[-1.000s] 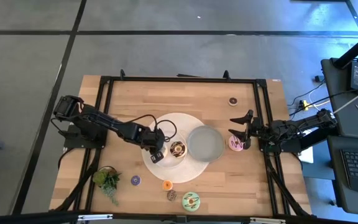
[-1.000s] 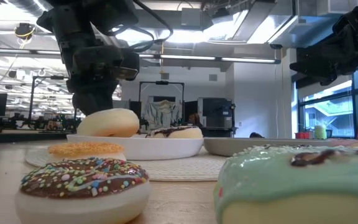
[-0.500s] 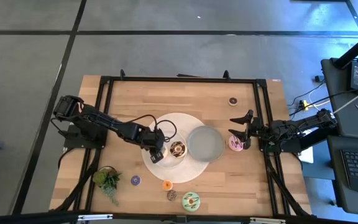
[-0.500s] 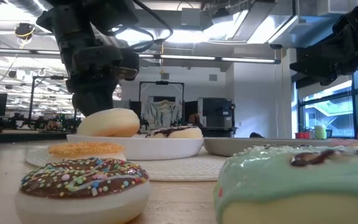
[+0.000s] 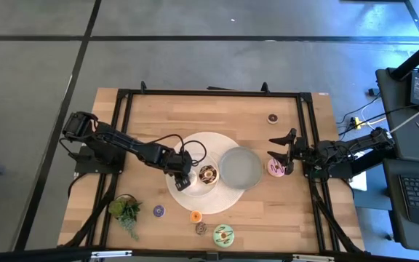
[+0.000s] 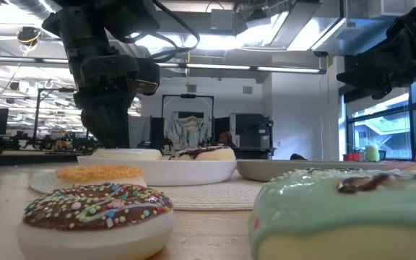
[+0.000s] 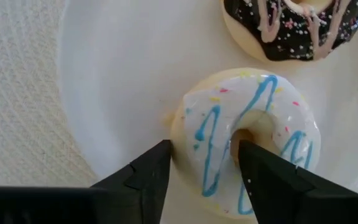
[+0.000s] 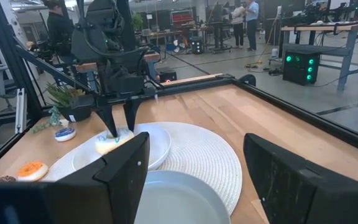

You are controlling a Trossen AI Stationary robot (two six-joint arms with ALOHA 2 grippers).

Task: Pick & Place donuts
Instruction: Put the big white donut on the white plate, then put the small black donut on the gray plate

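The left gripper (image 7: 201, 180) stands over the white dish (image 7: 117, 93), its fingers (image 7: 148, 177) spread apart astride one side of the white-iced donut (image 7: 247, 134) lying flat there, beside a chocolate donut (image 7: 291, 25). The right gripper (image 5: 281, 153), jaws wide open and empty, waits at the table's right by a pink donut (image 5: 274, 167).
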